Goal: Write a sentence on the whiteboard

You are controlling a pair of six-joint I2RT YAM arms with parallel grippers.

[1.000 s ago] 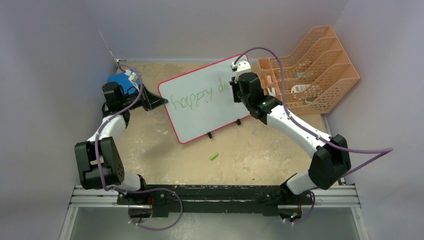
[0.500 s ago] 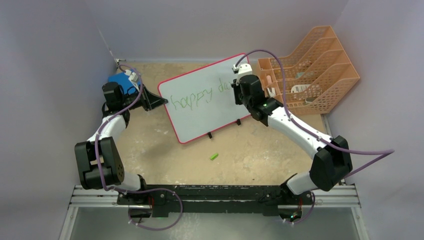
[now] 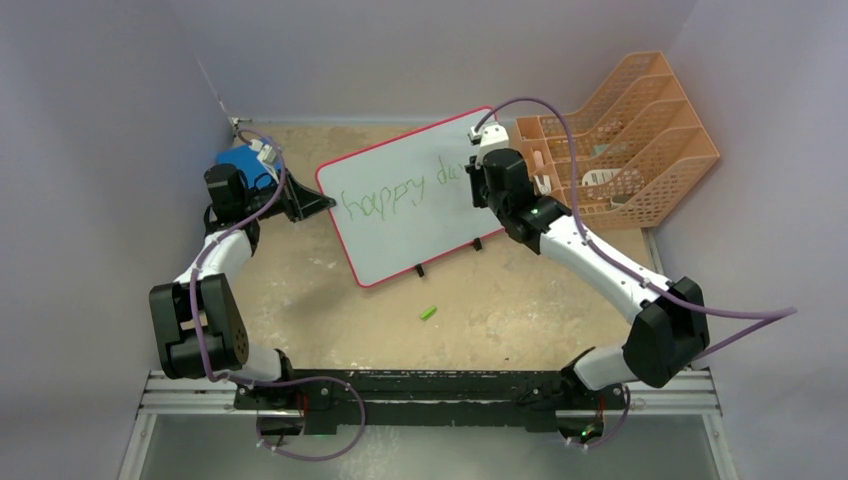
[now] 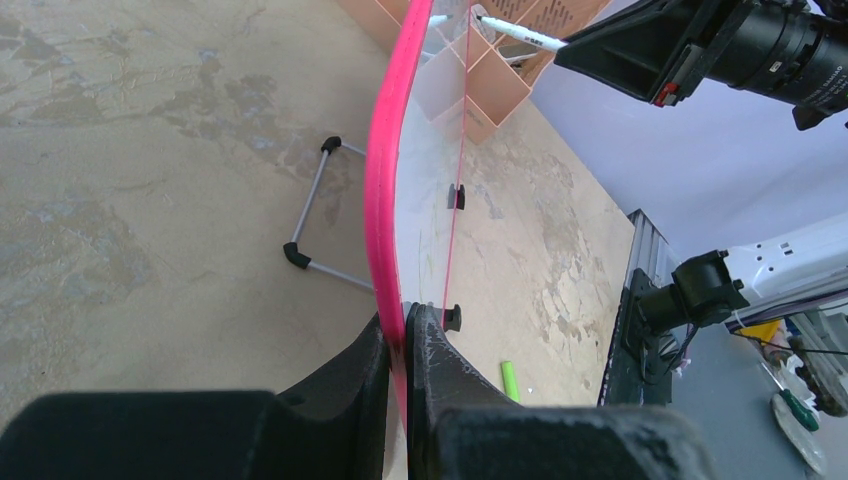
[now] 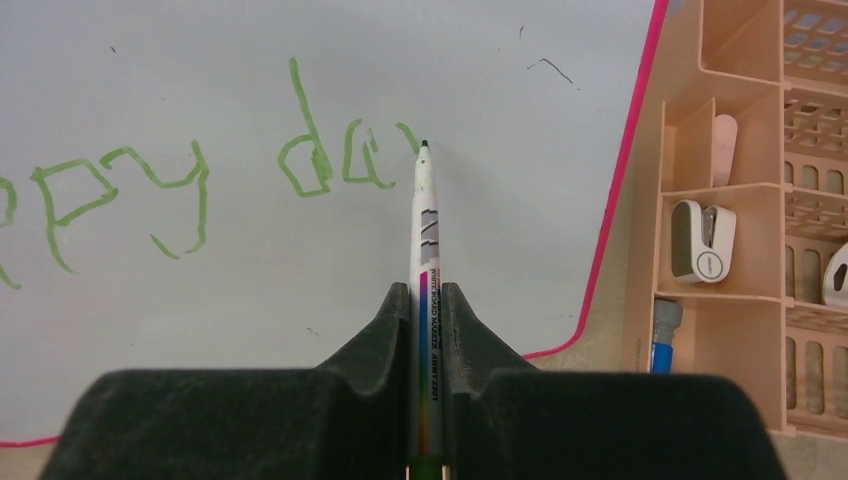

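Whiteboard (image 3: 400, 245), one, clenched in left gripper (image 4: 402, 325); marker (image 5: 427, 215), one, clenched in right gripper (image 5: 428, 298), tip at sentence (image 5: 185, 175).

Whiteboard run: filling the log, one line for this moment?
left jaws: shut on whiteboard rim | right jaws: shut on marker | sentence: "happy da" so far | marker tip: at the board

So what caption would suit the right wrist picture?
The right gripper holds a marker at the whiteboard, tip just past the green letters "da".

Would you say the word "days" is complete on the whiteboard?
No, the green sentence on the whiteboard ends at "da" plus a short stroke at the marker tip.
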